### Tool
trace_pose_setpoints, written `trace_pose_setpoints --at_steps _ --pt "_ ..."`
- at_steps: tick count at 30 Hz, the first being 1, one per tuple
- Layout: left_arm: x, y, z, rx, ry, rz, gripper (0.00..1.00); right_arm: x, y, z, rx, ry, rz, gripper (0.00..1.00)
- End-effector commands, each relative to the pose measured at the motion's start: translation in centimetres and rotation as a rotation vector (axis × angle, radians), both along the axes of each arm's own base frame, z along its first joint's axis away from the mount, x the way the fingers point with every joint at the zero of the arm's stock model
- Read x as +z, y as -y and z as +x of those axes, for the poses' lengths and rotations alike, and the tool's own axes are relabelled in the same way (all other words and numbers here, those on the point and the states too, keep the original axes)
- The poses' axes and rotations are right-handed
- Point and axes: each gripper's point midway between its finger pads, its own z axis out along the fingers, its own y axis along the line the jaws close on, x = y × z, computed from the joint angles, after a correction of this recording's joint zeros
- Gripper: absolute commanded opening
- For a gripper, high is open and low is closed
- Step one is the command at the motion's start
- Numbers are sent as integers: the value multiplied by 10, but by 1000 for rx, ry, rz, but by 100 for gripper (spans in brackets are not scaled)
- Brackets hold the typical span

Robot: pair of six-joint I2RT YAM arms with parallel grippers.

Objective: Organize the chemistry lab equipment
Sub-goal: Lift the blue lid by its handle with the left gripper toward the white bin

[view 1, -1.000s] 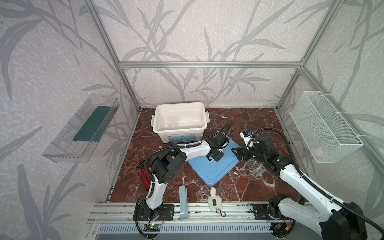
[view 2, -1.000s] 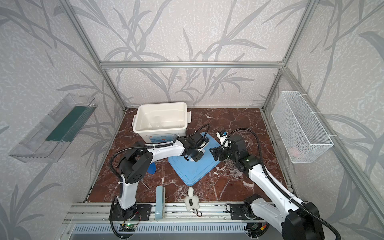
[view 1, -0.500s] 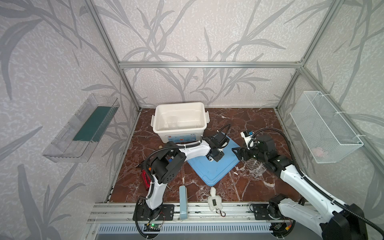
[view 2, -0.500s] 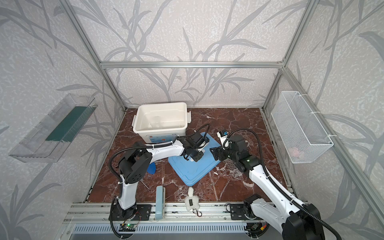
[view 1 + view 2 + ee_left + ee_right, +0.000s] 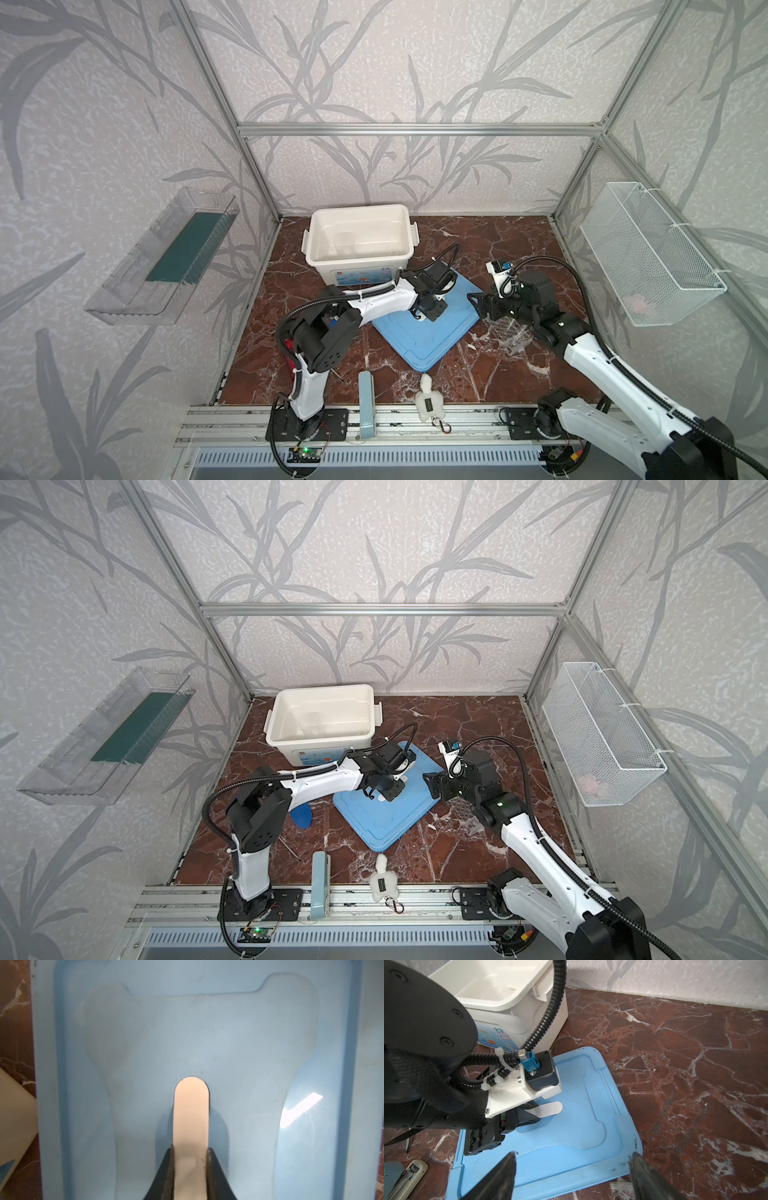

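My left gripper (image 5: 190, 1148) is shut on a flat white strip (image 5: 191, 1109) with a rounded end, held just above the blue lid (image 5: 207, 1032). In both top views this gripper (image 5: 419, 316) (image 5: 374, 798) hangs over the lid's far half. The strip (image 5: 550, 1108) sticks out of it in the right wrist view. My right gripper (image 5: 572, 1155) stands open and empty over the lid's right edge (image 5: 478, 301) (image 5: 432, 783). A clear perforated tube rack (image 5: 509, 332) (image 5: 463, 812) lies under the right arm. A clear round vessel (image 5: 311, 725) (image 5: 497, 987) rests in the white bin (image 5: 316, 257).
A blue trowel (image 5: 301, 814) lies by the left arm's elbow. A pale blue stapler (image 5: 366, 399) and a white plush toy (image 5: 430, 403) sit at the front edge. A small clear bag (image 5: 623, 1190) lies beside the lid. A wire basket (image 5: 648, 257) and a clear shelf (image 5: 166, 257) hang on the side walls.
The left jaws have closed a little further onto the white strip. Both arms have hardly moved.
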Motion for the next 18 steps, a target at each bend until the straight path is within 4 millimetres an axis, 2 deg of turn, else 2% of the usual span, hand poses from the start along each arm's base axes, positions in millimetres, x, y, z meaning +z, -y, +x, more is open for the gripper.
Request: trace_pose_setpoints --at_steps 1,4,10,12,15,18 --pt "43 2 7 23 57 -61 10 12 8 1 -48 47 21 84" --pt "60 6 3 11 52 -103 9 31 15 1 -75 101 102 84" --pt "96 14 -4 -14 57 -184 9 68 49 -1 -183 183 241 84" --pt "104 18 -8 -26 59 -209 9 73 54 -2 -192 207 238 85" --pt "115 26 -16 -51 85 -217 9 74 48 -3 -147 204 222 85" --pt "126 29 -22 -65 93 -218 8 80 51 -3 -167 214 229 85"
